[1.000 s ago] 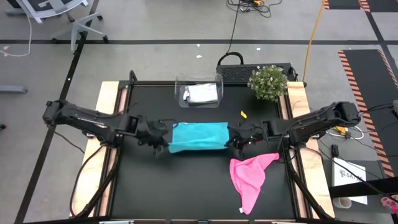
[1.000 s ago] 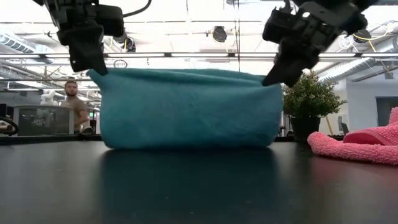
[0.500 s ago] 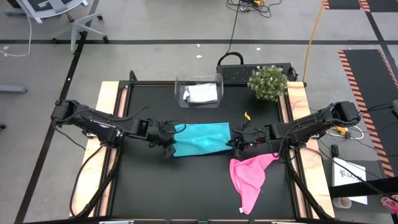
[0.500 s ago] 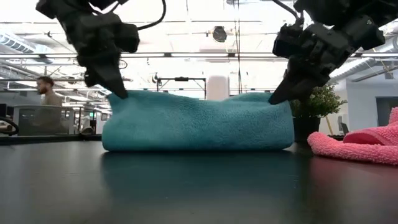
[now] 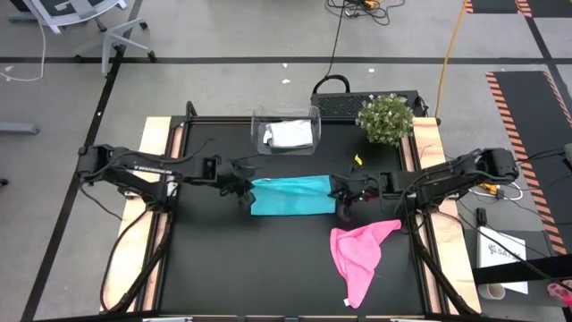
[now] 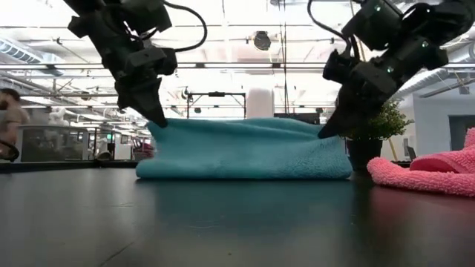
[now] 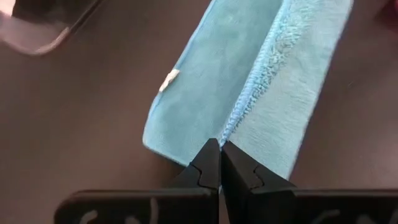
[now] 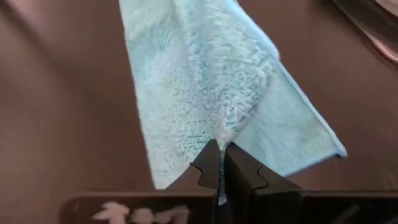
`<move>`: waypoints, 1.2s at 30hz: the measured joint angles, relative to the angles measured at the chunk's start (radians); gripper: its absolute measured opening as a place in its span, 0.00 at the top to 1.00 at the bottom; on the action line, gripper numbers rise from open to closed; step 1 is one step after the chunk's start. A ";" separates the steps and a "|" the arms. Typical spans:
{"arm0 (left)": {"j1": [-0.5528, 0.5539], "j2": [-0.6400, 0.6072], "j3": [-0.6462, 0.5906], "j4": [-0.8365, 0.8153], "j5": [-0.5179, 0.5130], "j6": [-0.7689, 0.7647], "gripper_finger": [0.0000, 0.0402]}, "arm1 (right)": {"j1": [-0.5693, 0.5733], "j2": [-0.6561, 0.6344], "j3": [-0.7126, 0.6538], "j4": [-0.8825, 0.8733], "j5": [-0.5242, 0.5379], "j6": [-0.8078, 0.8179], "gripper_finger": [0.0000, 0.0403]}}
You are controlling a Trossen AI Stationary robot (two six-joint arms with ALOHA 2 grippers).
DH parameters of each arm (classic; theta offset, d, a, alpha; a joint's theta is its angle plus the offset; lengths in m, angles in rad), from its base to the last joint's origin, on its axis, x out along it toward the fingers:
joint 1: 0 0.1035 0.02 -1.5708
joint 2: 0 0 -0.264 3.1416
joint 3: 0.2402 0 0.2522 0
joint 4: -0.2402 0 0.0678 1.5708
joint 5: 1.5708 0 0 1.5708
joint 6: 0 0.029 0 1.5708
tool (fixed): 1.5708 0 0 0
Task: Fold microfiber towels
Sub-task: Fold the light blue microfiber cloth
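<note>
The teal towel [image 5: 293, 195] lies low on the black table's middle, doubled over on itself, and shows in the low view [image 6: 245, 148]. My left gripper [image 5: 245, 190] is shut on its left end, my right gripper [image 5: 342, 192] on its right end. The pink towel [image 5: 362, 250] lies crumpled on the table nearer the front right. The grey-white towel [image 5: 290, 134] lies folded in the clear bin [image 5: 286, 114] at the far edge. My left gripper pinches the teal towel's top corner at its left end [image 6: 162, 126] between its two fingers, on the stitched hem [image 7: 233, 118]. The fingers slant down from the left. The corner is raised a little; the rest lies on the table. My right gripper pinches the teal towel's top corner at its right end [image 6: 319, 135] between its two fingers; in its wrist view the cloth [image 8: 227, 127] bunches at the fingertips. The fingers slant down from the right. The corner is raised a little; the rest lies on the table.
A small potted plant [image 5: 386, 118] stands at the far right corner, beside the bin. Bare black table [image 5: 232, 259] lies in front of the teal towel. A person shows at the left of the room beyond the table [image 6: 9, 122].
Both grippers, still shut on the teal towel's top corners, have gone down and toward the far edge. The towel, which hung tall between them with its lower part on the table, has sunk and laid over on itself; it now lies low.
</note>
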 joint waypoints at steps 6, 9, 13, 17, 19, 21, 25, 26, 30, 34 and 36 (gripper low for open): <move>0.027 0.072 0.003 0.048 0.007 0.033 0.99 | -0.040 0.000 -0.039 0.021 -0.002 -0.021 1.00; 0.034 0.113 -0.001 0.068 0.010 0.039 0.97 | -0.052 0.001 -0.064 0.078 -0.005 -0.022 1.00; 0.038 0.154 -0.001 0.113 -0.022 0.040 0.97 | -0.056 0.000 -0.087 0.134 -0.006 -0.022 1.00; 0.043 0.175 -0.002 0.128 -0.047 0.046 0.95 | -0.056 0.007 -0.088 0.138 -0.006 -0.029 0.96; 0.045 0.184 0.002 0.150 -0.052 0.059 0.93 | -0.056 0.017 -0.089 0.138 -0.003 -0.052 0.93; 0.048 0.183 -0.002 0.153 -0.057 0.085 0.91 | -0.058 0.037 -0.088 0.150 0.000 -0.061 0.90; 0.065 0.183 0.001 0.214 -0.061 0.108 0.84 | -0.069 0.085 -0.089 0.192 0.000 -0.061 0.82; 0.070 0.183 0.001 0.221 -0.064 0.108 0.82 | -0.073 0.094 -0.089 0.199 0.009 -0.066 0.81; 0.090 0.183 0.001 0.221 -0.078 0.108 0.76 | -0.089 0.119 -0.088 0.207 0.074 -0.077 0.75; 0.092 0.176 0.001 0.218 -0.078 0.100 0.71 | -0.102 0.092 -0.077 0.171 0.096 -0.151 0.70; 0.083 0.175 0.001 0.226 -0.066 0.091 0.70 | -0.102 0.075 -0.056 0.124 0.150 -0.177 0.69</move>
